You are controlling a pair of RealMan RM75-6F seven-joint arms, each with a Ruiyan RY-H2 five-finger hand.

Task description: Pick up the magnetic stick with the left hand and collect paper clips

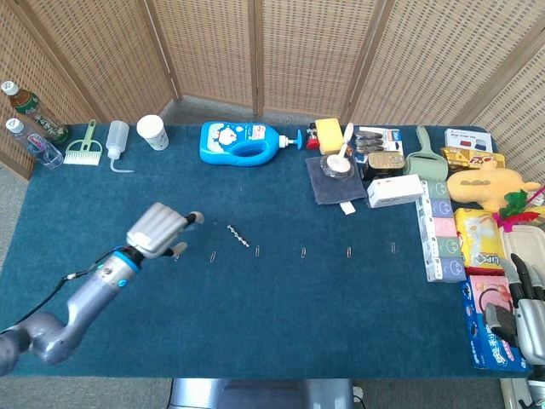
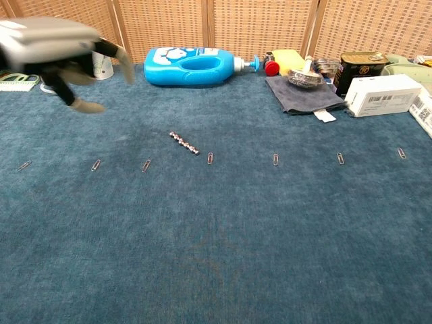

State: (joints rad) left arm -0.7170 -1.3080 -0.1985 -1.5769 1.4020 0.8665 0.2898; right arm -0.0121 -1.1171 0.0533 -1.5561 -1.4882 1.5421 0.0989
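Note:
The magnetic stick [image 1: 239, 235] [image 2: 184, 143], a short beaded metal rod, lies slantwise on the blue cloth near the middle. Several paper clips lie in a row across the table, among them one [image 1: 212, 256] [image 2: 146, 165] just left of the stick and one [image 1: 303, 251] [image 2: 275, 159] to its right. My left hand [image 1: 158, 228] [image 2: 59, 50] hovers above the cloth left of the stick, fingers spread and holding nothing. In the chest view it is blurred at the top left. My right hand [image 1: 530, 307] hovers over the table's right edge, fingers apart, holding nothing.
A blue detergent bottle [image 1: 243, 141], a paper cup [image 1: 153, 131], a squeeze bottle [image 1: 118, 141] and a small brush [image 1: 84, 149] stand along the back. A grey cloth with a jar [image 1: 337, 173], a white box [image 1: 395, 191] and packets crowd the right side.

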